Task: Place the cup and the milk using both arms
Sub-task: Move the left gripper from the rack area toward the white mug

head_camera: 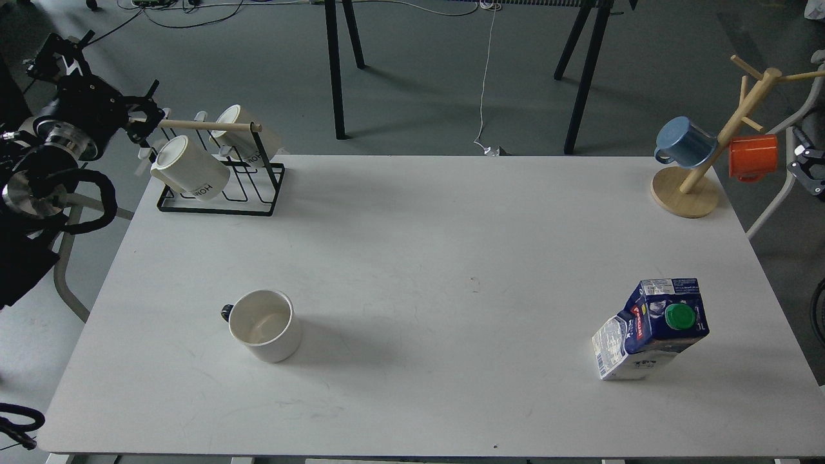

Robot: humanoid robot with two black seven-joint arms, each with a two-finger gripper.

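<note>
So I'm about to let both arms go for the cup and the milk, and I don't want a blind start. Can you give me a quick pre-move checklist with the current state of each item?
1. Cup upright on the table, mouth open upward: ok.
2. Cup handle visible, on its left side: ok.
3. Milk standing, green cap on: ok, though the carton is dented and seems to lean.
4. Clear space around cup and milk, rack and mug tree far back: ok.
5. Left tool open or shut: cannot tell, dark against the rack.
6. Right tool in view: not ok, only partly visible.
</note>
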